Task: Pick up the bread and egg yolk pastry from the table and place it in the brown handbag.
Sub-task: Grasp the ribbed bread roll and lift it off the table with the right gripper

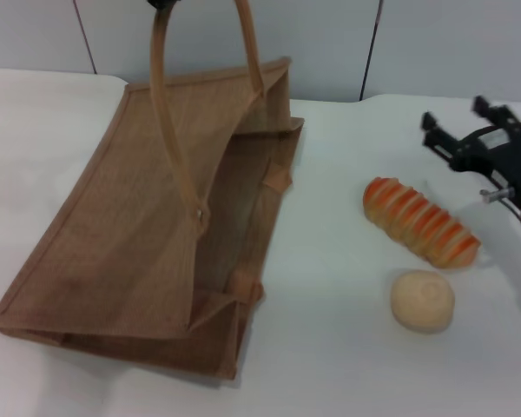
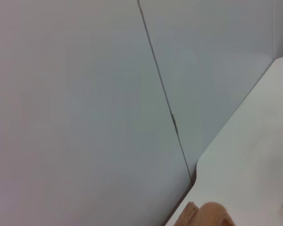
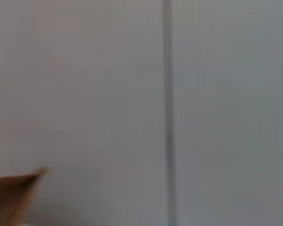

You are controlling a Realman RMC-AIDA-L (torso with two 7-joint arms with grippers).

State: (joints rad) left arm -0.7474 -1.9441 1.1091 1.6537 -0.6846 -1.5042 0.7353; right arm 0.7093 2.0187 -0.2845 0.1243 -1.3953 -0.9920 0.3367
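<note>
White and smooth, the table (image 1: 330, 365) carries everything in the head view. Nearest on the right lies the egg yolk pastry (image 1: 423, 301), a pale round bun resting alone. Just beyond it, close but apart, the bread (image 1: 420, 221) lies slanted, its orange and cream ridges showing. To the left the brown handbag (image 1: 113, 252) sits tipped with its mouth gaping toward the food, one tan handle (image 1: 175, 130) pulled upward to the frame's top edge, where a dark bit of the left end effector (image 1: 162, 4) shows; it is pinching the handle. Farther right, the right end effector (image 1: 465, 122) hovers beyond the bread, its black fingers spread, holding nothing. Grey wall panels (image 2: 85, 94) stand behind.
</note>
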